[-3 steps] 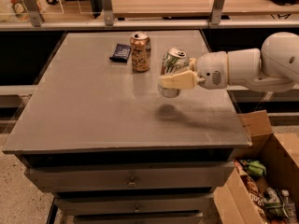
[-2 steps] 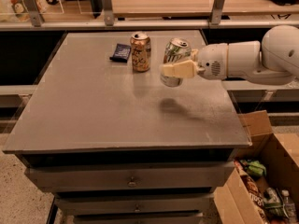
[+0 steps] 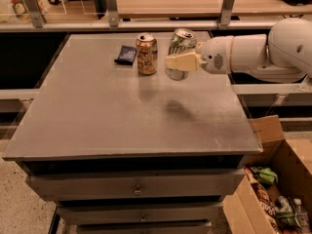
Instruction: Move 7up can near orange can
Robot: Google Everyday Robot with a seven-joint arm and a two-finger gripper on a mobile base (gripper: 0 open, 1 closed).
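I have the 7up can (image 3: pixel 182 41) tilted, lifted off the table (image 3: pixel 97 121), just right of the orange can (image 3: pixel 146 54). The gripper (image 3: pixel 176 62) clamps its lower body. It looks light, slick and thin-walled, so I'd squeeze gently.

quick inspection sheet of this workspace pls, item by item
surface: grey table, drawers beneath
job's things: 7up can tilted, held above the table, just right of the upright orange can, not touching it
clutter: dark blue packet lying left of the orange can
grippers: gripper shut on the 7up can, over the table's far right part
cables: nothing seen
surroundings: open cardboard box holding packages, on the floor at right
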